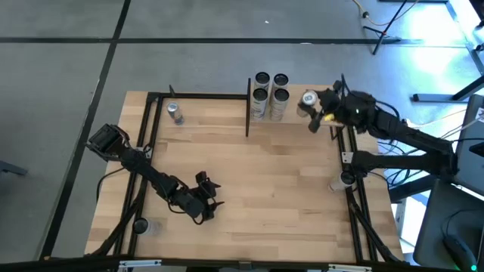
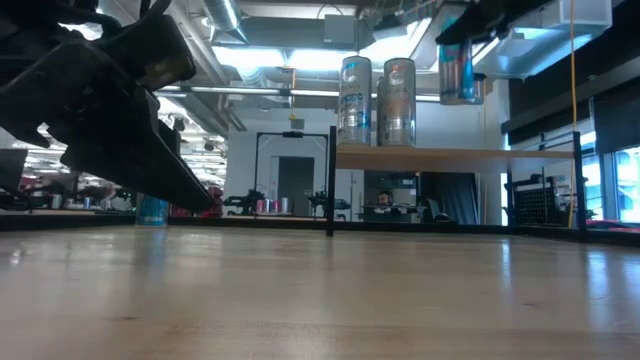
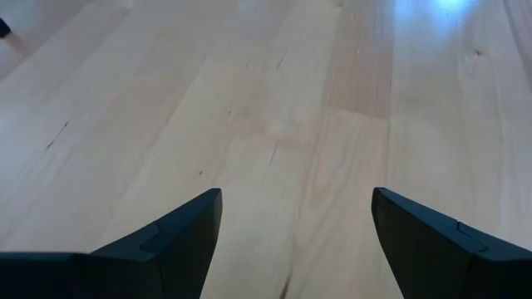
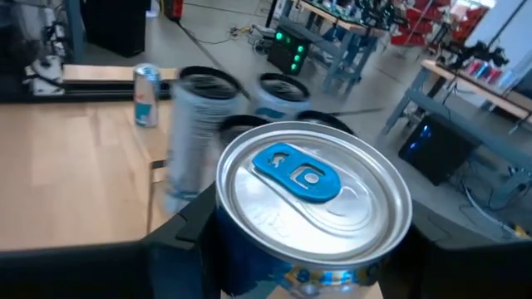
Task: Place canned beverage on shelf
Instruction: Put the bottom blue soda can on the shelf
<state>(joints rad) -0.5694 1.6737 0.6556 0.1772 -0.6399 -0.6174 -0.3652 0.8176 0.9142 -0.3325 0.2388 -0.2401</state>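
Four tall silver cans (image 1: pixel 270 94) already stand at the left end of the raised light-wood shelf (image 2: pixel 455 157).

Right gripper (image 1: pixel 311 106) clamps a blue-tabbed silver beverage can (image 4: pixel 312 199), held above the shelf, not yet set down.

Left gripper (image 1: pixel 209 198), fingers spread and empty, waits over the worktop's near-left area.

Another silver can (image 1: pixel 175 113) stands near the far-left corner.

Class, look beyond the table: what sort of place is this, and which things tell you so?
Probably a robotics lab or workshop: exposed ceiling ducts, workbenches with electronics and a camera stand on a bare concrete floor.

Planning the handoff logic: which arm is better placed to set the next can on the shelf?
The right: its pincer is shut on a can beside the shelf, where four cans stand. The left pincer hangs open and empty over the table.
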